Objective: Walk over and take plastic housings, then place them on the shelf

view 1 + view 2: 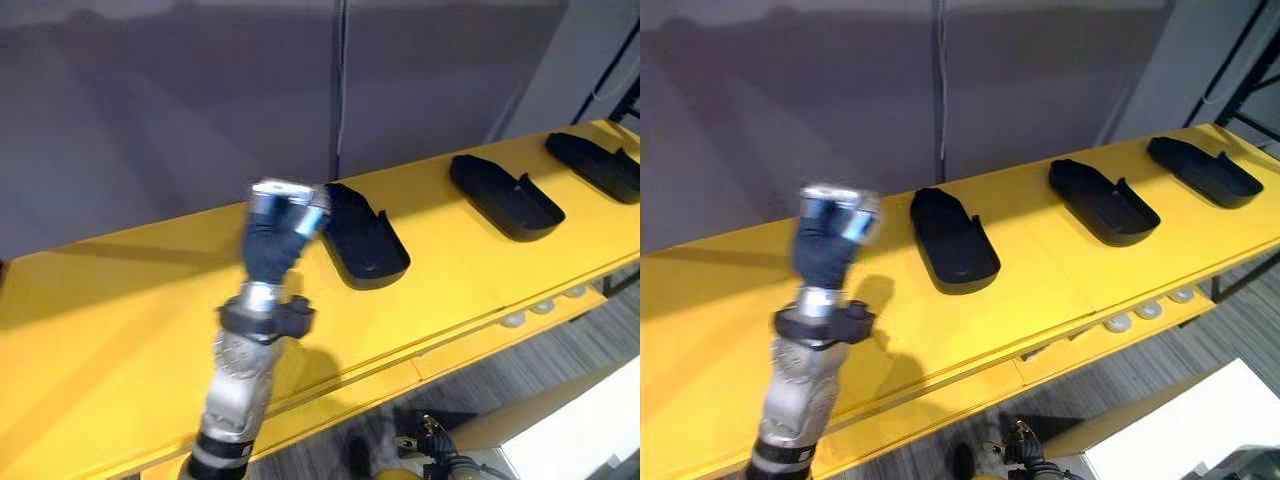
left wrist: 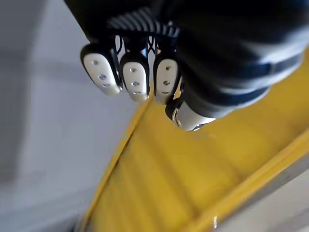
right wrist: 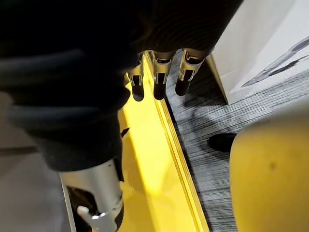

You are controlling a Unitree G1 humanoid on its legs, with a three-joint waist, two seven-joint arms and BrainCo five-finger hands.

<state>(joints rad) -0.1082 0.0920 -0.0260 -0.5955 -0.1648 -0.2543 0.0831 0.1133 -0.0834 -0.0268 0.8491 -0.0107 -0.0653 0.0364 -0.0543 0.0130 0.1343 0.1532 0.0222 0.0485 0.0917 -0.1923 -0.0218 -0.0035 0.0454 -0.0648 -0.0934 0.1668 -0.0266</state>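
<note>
Three black plastic housings lie in a row on the yellow shelf (image 1: 120, 320): one near the middle (image 1: 365, 240), one further right (image 1: 505, 195), one at the far right (image 1: 600, 165). My left hand (image 1: 285, 215) is raised above the shelf just left of the leftmost housing, apart from it. In its wrist view the fingers (image 2: 135, 75) are curled in against the palm and hold nothing. My right hand (image 3: 154, 79) hangs low beside the shelf's front edge (image 3: 145, 159), fingers straight and nothing in them.
A grey wall (image 1: 200, 100) rises right behind the shelf. Grey striped floor (image 3: 207, 125) runs below the shelf's front edge. A white box (image 1: 570, 430) stands on the floor at the lower right. The shelf's left half is bare.
</note>
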